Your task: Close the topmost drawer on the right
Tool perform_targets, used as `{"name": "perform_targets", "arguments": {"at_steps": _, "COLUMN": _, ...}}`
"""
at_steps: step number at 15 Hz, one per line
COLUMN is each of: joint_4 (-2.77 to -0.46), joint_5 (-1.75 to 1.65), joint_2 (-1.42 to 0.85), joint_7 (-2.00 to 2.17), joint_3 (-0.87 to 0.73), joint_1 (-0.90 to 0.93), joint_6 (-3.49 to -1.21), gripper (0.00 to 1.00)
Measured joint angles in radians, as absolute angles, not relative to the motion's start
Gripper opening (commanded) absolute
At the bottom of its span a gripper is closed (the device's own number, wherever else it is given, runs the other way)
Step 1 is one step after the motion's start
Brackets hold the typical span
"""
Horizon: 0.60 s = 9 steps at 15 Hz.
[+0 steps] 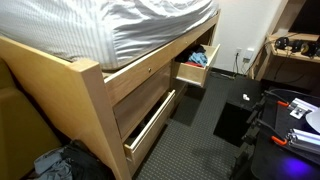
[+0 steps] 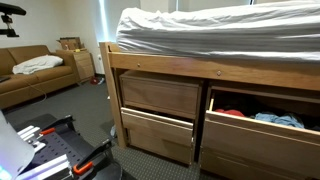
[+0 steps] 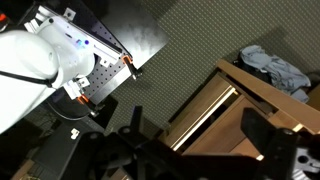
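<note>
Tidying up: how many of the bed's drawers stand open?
2: the top drawer holding clothes, and the lower drawer in the neighbouring column, partly out. More may be hidden.

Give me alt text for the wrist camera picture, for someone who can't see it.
The open pincer hangs above dark carpet, high above a light wooden drawer pulled slightly out of the bed frame. A heap of blue-grey clothes lies past the frame's corner at upper right, and the robot's white base fills the left.

Pale matt wood drawer (image 2: 262, 128) fronts
</note>
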State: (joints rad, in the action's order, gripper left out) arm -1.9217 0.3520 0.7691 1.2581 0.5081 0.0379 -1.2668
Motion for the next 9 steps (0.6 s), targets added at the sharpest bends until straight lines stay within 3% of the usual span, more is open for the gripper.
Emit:
{"name": "perform_targets", "arguments": {"at_steps": 3, "joint_4": -1.788, "joint_5": 0.352, "joint_2": 0.738, "joint_7": 1.431, "joint_3": 0.575, "joint_1": 0.014, "joint_6": -1.202, "gripper": 1.00}}
{"name": "perform_targets", "arguments": {"at_steps": 9, "joint_4": -1.797, "joint_5": 0.286, "joint_2": 0.710, "joint_7": 1.461, "joint_3": 0.567, "joint_1": 0.005, "joint_6": -1.166, "gripper": 1.00}}
